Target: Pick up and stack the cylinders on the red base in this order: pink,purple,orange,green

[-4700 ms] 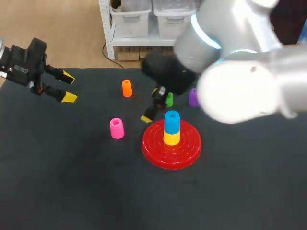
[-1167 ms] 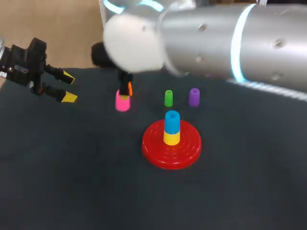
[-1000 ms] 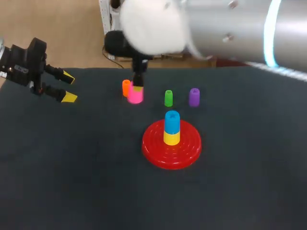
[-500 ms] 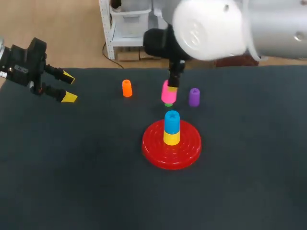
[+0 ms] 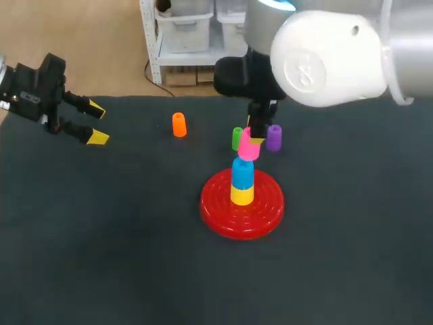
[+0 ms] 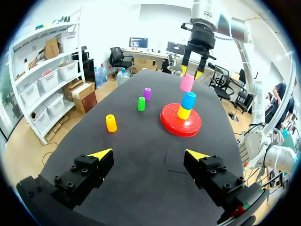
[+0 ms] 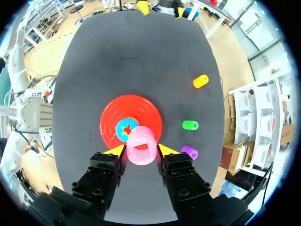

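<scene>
My right gripper (image 5: 254, 137) (image 7: 140, 149) is shut on the pink cylinder (image 5: 247, 147) (image 7: 140, 146) (image 6: 186, 83), holding it in the air just above and slightly behind the blue cylinder (image 5: 243, 172) (image 7: 125, 127). The blue one sits on a yellow cylinder (image 5: 241, 194) on the red base (image 5: 260, 215) (image 7: 146, 110) (image 6: 180, 126). On the table behind the base stand the green cylinder (image 5: 237, 138) (image 7: 190, 125), the purple cylinder (image 5: 274, 137) (image 7: 188, 151) and, further left, the orange cylinder (image 5: 178, 124) (image 7: 201, 81) (image 6: 111, 123). My left gripper (image 5: 93, 122) (image 6: 148, 153) is open and empty at the table's far left.
The dark table (image 5: 101, 237) carries only these things. My right arm (image 5: 338, 47) reaches over the back of the table from the right.
My right gripper has carried the pink cylinder rightward from beside the orange one and brought it over the blue cylinder on the base. The left arm has not moved.
</scene>
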Motion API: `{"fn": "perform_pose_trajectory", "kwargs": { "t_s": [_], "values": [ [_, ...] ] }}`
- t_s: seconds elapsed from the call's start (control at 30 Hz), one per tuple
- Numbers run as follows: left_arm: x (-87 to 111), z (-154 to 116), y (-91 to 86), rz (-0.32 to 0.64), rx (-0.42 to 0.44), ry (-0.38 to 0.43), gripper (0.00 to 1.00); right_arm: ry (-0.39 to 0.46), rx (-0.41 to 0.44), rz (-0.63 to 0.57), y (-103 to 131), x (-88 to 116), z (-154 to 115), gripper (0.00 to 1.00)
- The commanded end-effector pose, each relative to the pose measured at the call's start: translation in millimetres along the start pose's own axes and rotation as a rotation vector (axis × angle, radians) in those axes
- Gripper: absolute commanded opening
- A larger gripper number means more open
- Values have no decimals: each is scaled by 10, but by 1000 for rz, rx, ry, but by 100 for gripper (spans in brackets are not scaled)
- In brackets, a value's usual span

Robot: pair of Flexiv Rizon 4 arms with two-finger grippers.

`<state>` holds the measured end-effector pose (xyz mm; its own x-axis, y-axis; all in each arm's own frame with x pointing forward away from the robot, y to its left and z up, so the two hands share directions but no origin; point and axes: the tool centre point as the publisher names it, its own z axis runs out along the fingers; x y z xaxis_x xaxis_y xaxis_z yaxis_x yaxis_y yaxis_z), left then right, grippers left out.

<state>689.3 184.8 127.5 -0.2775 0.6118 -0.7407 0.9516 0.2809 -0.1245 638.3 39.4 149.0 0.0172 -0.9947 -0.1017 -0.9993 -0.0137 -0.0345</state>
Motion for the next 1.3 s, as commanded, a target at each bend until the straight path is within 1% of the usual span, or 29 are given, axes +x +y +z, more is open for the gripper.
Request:
{"fn": "perform_pose_trajectory", "kwargs": {
  "t_s": [0.03,0.23,0.33,0.53,0.73,0.93,1.03,1.13,1.2,1.27,1.3],
  "values": [
    [10,0,-1,2,-1,-3,100,18,-14,-15,-20,-76,39,0],
    [10,0,-1,2,-1,-3,100,35,-22,-39,-43,-143,128,0],
    [10,0,-1,2,-1,-3,100,25,-34,-48,-7,-170,104,0],
    [10,0,-1,2,-1,-3,100,6,-55,-63,115,-110,2,0],
    [10,0,-1,2,-1,-3,100,18,-79,-68,231,-19,33,0],
    [10,0,-1,2,-1,-3,100,21,-95,-85,298,-93,110,0],
    [10,0,-1,2,-1,-3,100,26,-86,-98,304,-146,140,0],
    [10,0,-1,2,-1,-3,100,45,-44,-127,325,-177,140,0],
    [10,0,-1,2,-1,-3,100,58,-34,-136,353,-169,163,0],
    [10,0,-1,2,-1,-3,100,85,-3,-154,383,-131,221,0],
    [10,0,-1,2,-1,-3,100,90,-15,-144,394,-110,257,0]
  ]
}}
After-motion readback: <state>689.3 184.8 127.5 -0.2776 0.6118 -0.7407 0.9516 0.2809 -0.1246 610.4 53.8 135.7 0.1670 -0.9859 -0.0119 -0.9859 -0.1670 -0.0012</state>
